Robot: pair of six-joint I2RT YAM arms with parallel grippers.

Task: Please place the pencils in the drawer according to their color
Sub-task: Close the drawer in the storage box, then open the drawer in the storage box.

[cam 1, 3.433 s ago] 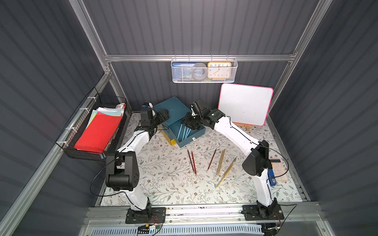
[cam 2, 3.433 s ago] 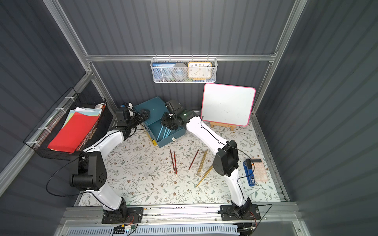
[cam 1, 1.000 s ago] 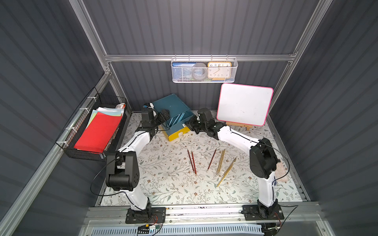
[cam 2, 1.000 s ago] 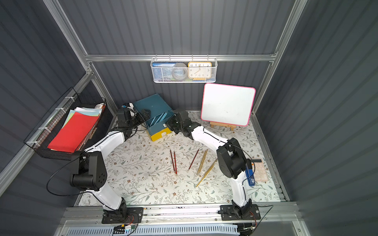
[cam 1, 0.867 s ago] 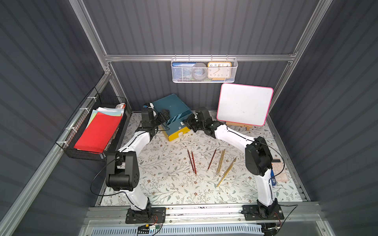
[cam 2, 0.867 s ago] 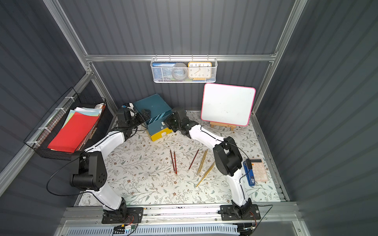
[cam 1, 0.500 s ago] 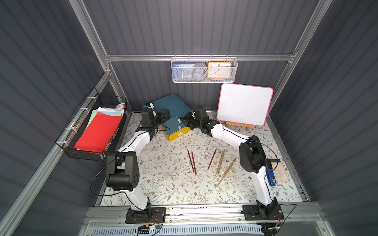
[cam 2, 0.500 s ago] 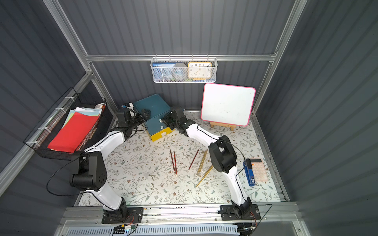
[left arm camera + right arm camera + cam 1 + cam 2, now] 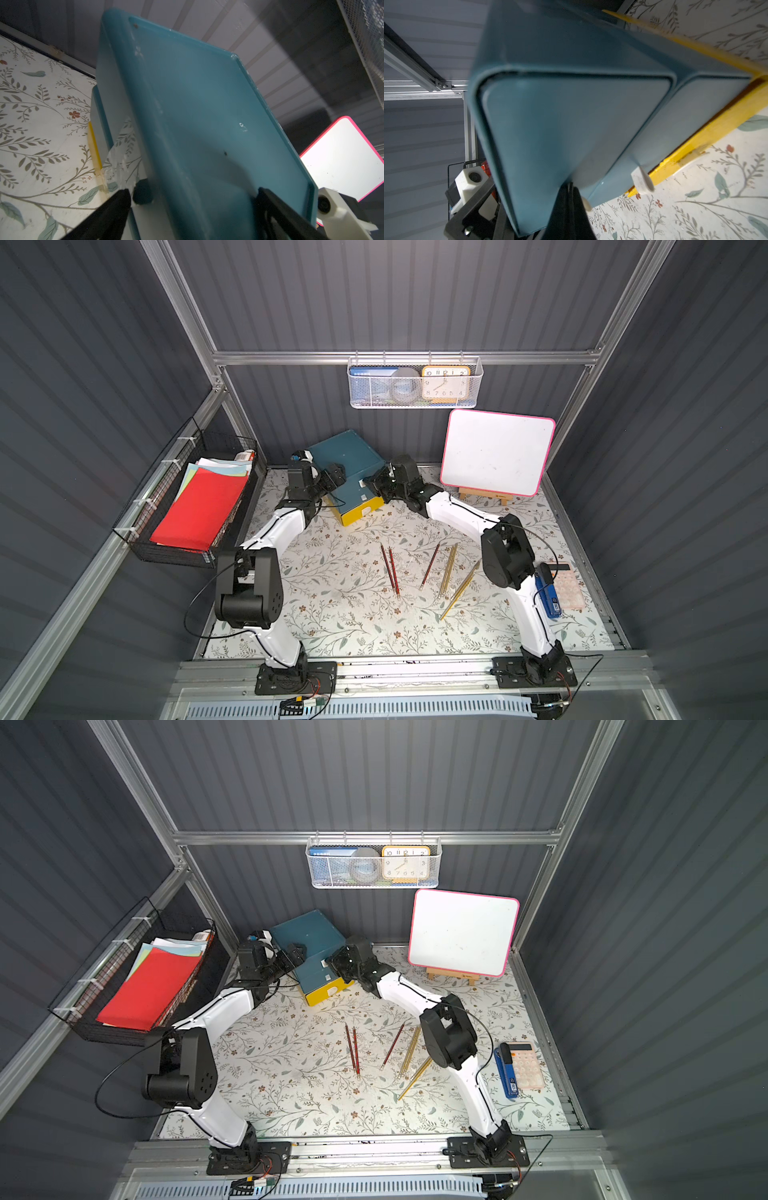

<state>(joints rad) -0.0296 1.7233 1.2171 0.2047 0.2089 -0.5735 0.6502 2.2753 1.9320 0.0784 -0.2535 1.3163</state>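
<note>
A teal drawer cabinet (image 9: 347, 456) with a yellow bottom drawer (image 9: 357, 512) stands at the back of the mat, all its drawers pushed in. My right gripper (image 9: 370, 485) is shut, its tips pressed against the top drawer's front (image 9: 571, 128) beside a white handle (image 9: 641, 180). My left gripper (image 9: 193, 194) holds the cabinet's left side near its front corner, jaws wide, one finger (image 9: 116, 205) by a black foot. Three dark red pencils (image 9: 390, 570) and several gold-yellow pencils (image 9: 449, 568) lie loose mid-mat in both top views, away from both grippers.
A pink-framed whiteboard (image 9: 496, 452) leans at the back right. A black wire basket (image 9: 195, 506) of coloured paper hangs on the left wall, and a white mesh basket (image 9: 415, 383) with a clock hangs on the back rail. A calculator (image 9: 525, 1065) and blue stapler (image 9: 507, 1073) lie right.
The teal drawer that stood pulled out with light blue pencils inside is now pushed in. My right gripper has moved in against the cabinet front. The left gripper stayed on the cabinet.
</note>
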